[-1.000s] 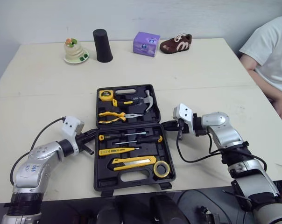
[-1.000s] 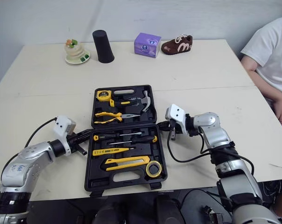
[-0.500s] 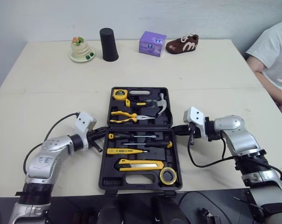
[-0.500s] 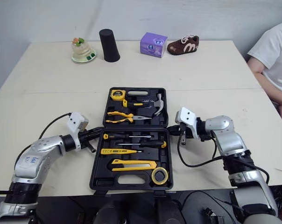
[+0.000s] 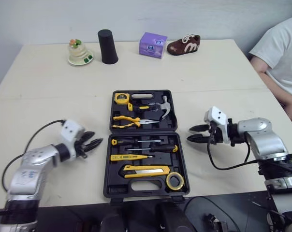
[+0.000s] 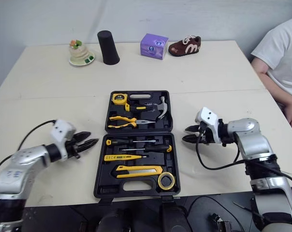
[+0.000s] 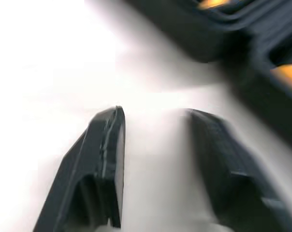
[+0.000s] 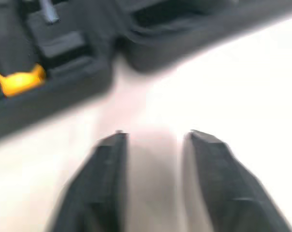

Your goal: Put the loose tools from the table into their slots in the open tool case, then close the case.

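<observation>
**Status.** The tool case (image 5: 107, 166) lies open and flat at the centre of the worktop (image 5: 49, 96). The far half holds the tape measure (image 5: 121, 98), pliers (image 5: 129, 122) and hammer (image 5: 164, 104). The near half holds the screwdrivers (image 5: 141, 141), utility knife (image 5: 143, 171) and tape roll (image 5: 174, 180). Every tool appears seated in a slot, and no loose tool is visible on the worktop around the case.

**Hands.** The left hand (image 5: 97, 138) sits just beside the case's left edge with its fingers spread and nothing between them. The right hand (image 5: 189, 134) sits just beside the right edge, likewise released and empty. Neither touches the case.

**Step in hand.** The stowing stage looks complete, so the closing stage is due.

**Next move.** One half must be folded over the other about the central hinge. This calls for a hand under an outer rim, a lift through the arc, and a firm press to latch. The second hand should steady the resting half so the case does not slide.
</observation>
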`<act>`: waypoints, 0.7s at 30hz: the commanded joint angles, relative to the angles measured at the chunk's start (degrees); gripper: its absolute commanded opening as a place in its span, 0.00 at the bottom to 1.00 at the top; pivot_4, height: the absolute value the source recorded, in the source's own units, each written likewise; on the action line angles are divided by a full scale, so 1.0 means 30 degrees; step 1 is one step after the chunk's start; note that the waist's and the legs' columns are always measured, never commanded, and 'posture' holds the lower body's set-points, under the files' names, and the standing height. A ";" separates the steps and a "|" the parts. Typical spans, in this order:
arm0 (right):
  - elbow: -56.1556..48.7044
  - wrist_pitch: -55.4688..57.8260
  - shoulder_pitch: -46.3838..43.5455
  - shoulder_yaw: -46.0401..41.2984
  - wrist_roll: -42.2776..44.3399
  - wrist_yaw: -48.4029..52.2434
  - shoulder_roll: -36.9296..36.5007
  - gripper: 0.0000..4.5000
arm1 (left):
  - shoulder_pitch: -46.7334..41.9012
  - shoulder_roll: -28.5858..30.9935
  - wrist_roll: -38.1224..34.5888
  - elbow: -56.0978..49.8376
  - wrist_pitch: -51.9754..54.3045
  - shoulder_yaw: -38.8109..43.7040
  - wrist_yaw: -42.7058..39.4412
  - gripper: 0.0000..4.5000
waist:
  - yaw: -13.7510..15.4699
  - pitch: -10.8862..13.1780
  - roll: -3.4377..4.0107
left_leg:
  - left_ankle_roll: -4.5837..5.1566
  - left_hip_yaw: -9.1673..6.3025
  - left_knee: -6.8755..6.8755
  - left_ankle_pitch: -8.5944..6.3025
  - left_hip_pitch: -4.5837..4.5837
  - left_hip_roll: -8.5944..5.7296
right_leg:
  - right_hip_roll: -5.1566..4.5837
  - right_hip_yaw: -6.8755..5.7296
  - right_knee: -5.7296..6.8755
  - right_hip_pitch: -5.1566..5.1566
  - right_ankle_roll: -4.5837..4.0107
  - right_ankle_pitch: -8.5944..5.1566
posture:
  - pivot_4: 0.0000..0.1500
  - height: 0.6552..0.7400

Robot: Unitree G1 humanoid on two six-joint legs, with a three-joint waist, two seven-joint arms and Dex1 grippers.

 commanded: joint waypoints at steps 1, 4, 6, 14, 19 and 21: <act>-0.1242 0.5611 -0.1809 -0.0566 0.0859 -0.0685 -0.0937 0.90 | -0.1131 0.0692 -0.2881 -0.1278 0.3622 0.2818 0.0707 0.89 | -0.0026 0.0008 0.0009 | 0.0000 -0.0002 0.0007 0.0000 -0.0008 -0.0002 | -0.0001 -0.0002 0.0002 -0.0006 0.0000 0.0000 | 1.00 1.00; -0.2082 1.1449 -0.3780 0.0884 0.1334 -0.0299 -0.1668 1.00 | -0.3915 0.0886 -0.5712 -0.2004 0.8164 0.3595 0.1998 1.00 | 0.0029 0.0017 0.0017 | 0.0006 -0.0013 0.0019 0.0011 -0.0048 -0.0017 | -0.0012 0.0001 0.0045 -0.0054 0.0001 0.0000 | 1.00 1.00; -0.2084 1.3680 -0.4768 0.1097 0.1647 -0.0776 -0.1509 1.00 | -0.5497 0.1141 -0.6323 -0.2089 1.1507 0.3360 0.3272 1.00 | 0.0058 0.0016 0.0017 | 0.0001 -0.0042 0.0010 0.0017 -0.0058 -0.0024 | -0.0016 -0.0019 0.0030 -0.0050 0.0001 0.0000 | 1.00 1.00; -0.0703 2.0050 -0.9598 0.0792 0.2357 -0.4605 0.1646 1.00 | -1.2591 -0.0297 -0.5283 0.1265 1.8920 0.0857 0.5983 1.00 | -0.0038 0.0017 0.0015 | -0.0030 0.0050 0.0003 0.0037 -0.0200 -0.0061 | 0.0011 -0.0024 0.0140 -0.0293 0.0003 0.0001 | 1.00 1.00; -0.2084 2.0734 -0.9464 0.1123 0.2512 -0.6814 0.2943 1.00 | -1.3802 -0.0409 -0.3629 0.2863 1.8007 -0.1355 0.6617 1.00 | -0.0109 0.0017 0.0016 | -0.0083 0.0059 -0.0014 0.0068 -0.0202 -0.0052 | 0.0014 0.0004 0.0183 -0.0373 -0.0018 -0.0010 | 1.00 1.00; -0.2260 2.1098 -0.9415 0.0639 0.2763 -0.7429 0.3284 1.00 | -1.3831 -0.0298 -0.3460 0.3022 1.7924 -0.1653 0.6434 1.00 | -0.0185 0.0017 0.0016 | -0.0095 0.0060 -0.0020 0.0075 -0.0206 -0.0049 | 0.0017 0.0009 0.0197 -0.0392 -0.0019 -0.0010 | 1.00 1.00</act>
